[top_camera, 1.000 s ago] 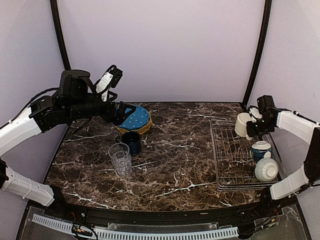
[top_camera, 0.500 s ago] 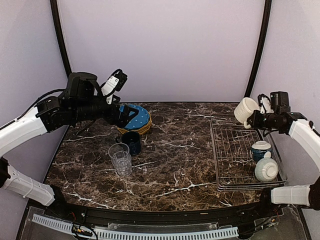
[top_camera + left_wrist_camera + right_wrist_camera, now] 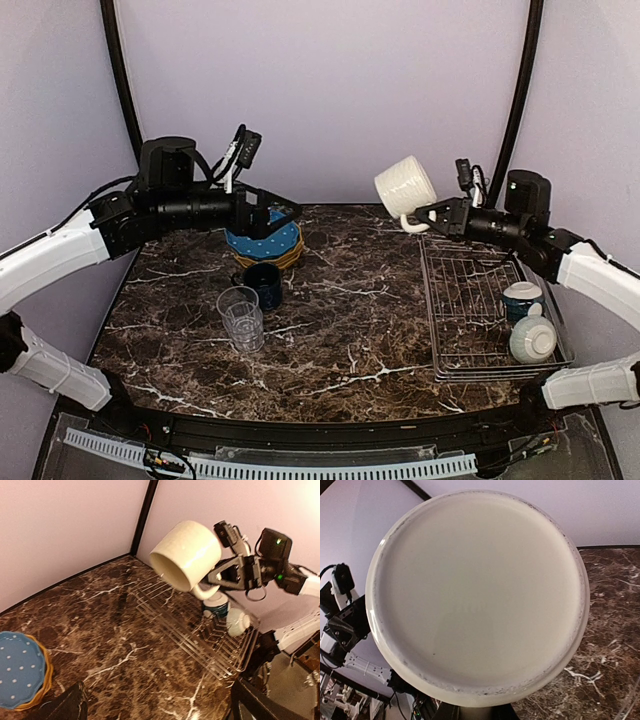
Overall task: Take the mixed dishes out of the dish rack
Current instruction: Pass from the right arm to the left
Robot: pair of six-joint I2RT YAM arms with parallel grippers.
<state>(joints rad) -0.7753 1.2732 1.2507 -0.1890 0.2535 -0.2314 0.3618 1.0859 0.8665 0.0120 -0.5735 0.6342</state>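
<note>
- The right gripper (image 3: 432, 216) is clenched on the handle of the cream ceramic mug (image 3: 405, 186), which hangs in the air at 10 o'clock from the silver wire dish rack (image 3: 470, 300).
- The mug lies sideways with its mouth toward 9 o'clock, facing the left gripper (image 3: 268, 214), which is spread wide and holds nothing.

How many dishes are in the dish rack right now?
2. One teal-and-white bowl stands upright near the dish rack's right edge; a second bowl lies tipped just in front of it. Nothing else seems hidden there.
</note>
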